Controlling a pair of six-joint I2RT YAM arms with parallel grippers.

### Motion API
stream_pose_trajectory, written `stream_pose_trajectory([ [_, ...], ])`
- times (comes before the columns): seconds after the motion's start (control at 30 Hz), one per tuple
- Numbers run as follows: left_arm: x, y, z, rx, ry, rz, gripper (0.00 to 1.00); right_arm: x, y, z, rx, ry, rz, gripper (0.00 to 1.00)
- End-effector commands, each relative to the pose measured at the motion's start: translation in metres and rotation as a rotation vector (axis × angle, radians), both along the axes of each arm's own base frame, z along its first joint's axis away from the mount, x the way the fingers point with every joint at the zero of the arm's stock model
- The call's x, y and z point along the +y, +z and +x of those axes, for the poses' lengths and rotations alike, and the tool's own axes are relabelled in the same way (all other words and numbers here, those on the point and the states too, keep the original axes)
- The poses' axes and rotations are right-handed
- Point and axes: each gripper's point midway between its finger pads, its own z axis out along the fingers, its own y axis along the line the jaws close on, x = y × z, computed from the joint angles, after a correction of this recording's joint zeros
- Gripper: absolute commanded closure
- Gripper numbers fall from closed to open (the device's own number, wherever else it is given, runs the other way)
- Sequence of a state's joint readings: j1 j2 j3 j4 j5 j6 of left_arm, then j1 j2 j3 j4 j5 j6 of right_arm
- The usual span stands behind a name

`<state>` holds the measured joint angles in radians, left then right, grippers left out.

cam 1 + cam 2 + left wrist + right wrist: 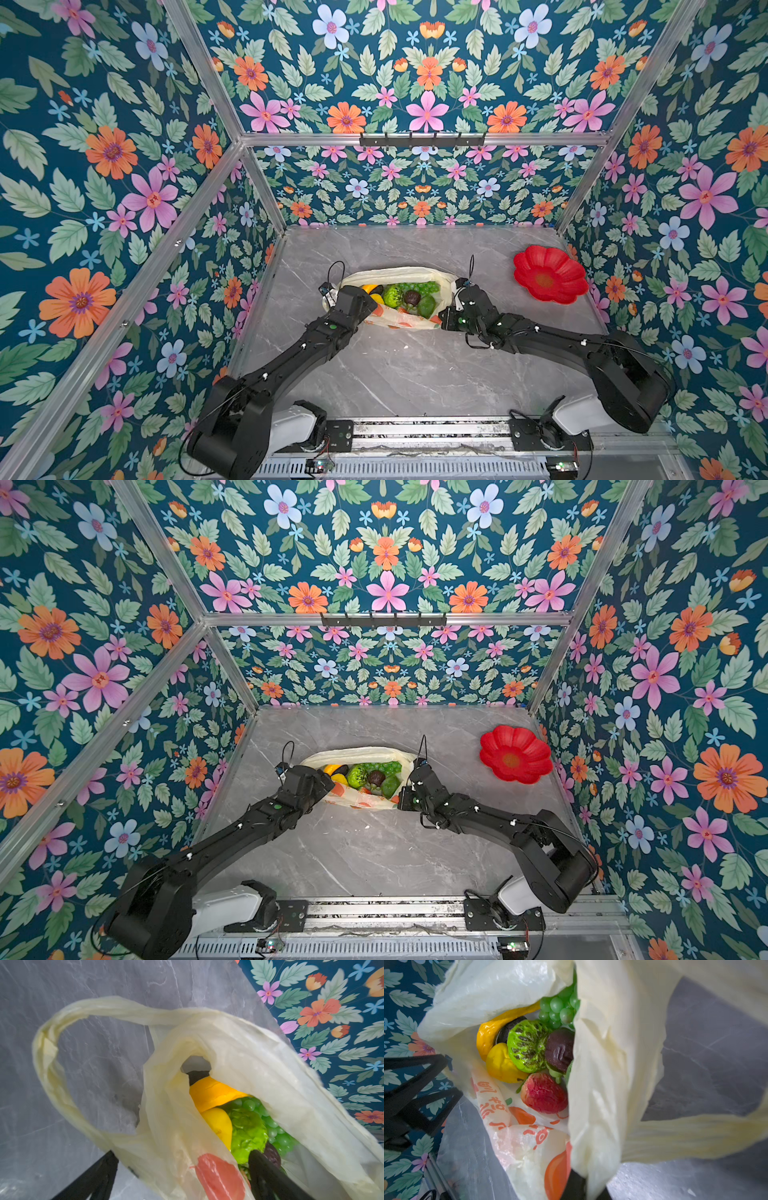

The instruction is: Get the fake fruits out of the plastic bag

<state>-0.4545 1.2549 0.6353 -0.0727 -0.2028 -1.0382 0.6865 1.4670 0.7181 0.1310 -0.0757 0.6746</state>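
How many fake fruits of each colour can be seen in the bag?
Yellow: 2 (banana, lemon)
Green: 3 (grapes, bumpy ball, avocado)
Dark brown: 2 (brown fruit, dark fruit)
Red: 1 (strawberry)
Total: 8 seen in the bag; others may lie hidden beneath.

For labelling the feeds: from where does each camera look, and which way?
Both top views: high over the base, facing down at the plastic bag and red plate; both arms show.
Left wrist: on left arm, facing the bag's mouth; open left jaws straddle its wall.
Right wrist: on right arm, facing the opposite end; right jaws pinch the bag.
Shared by both wrists: bumpy green fruit.
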Motion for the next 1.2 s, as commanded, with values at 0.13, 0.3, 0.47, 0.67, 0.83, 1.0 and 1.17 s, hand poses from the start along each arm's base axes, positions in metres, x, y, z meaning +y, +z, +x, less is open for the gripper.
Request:
stream_pose_trajectory([
  [0.13,-0.008,-0.008,0.024,-0.029,-0.058,-0.088,0.11,-0.003,-0.002,-0.007,-0.010,-0.005,0.039,1.00],
  [0.3,-0.001,-0.008,0.017,-0.037,-0.063,-0.060,0.41,-0.010,-0.013,-0.010,0.018,-0.036,0.017,1.00],
  [0.47,0.005,-0.013,0.006,-0.018,-0.089,-0.037,0.77,-0.014,-0.001,-0.006,0.008,-0.044,-0.018,1.00],
  [0.67,0.017,-0.005,-0.009,-0.041,-0.120,0.038,1.00,-0.046,0.042,-0.010,-0.086,0.006,-0.246,0.35],
  [0.83,0.016,0.007,-0.013,-0.089,-0.167,0.061,1.00,-0.075,0.084,-0.007,-0.177,0.009,-0.439,0.20],
  [1.0,0.011,0.010,-0.013,-0.121,-0.197,0.037,1.00,-0.065,0.122,0.018,-0.276,0.034,-0.523,0.15],
  [1.17,0.012,0.012,-0.014,-0.119,-0.200,0.051,1.00,-0.045,0.114,0.061,-0.309,0.085,-0.678,0.10],
])
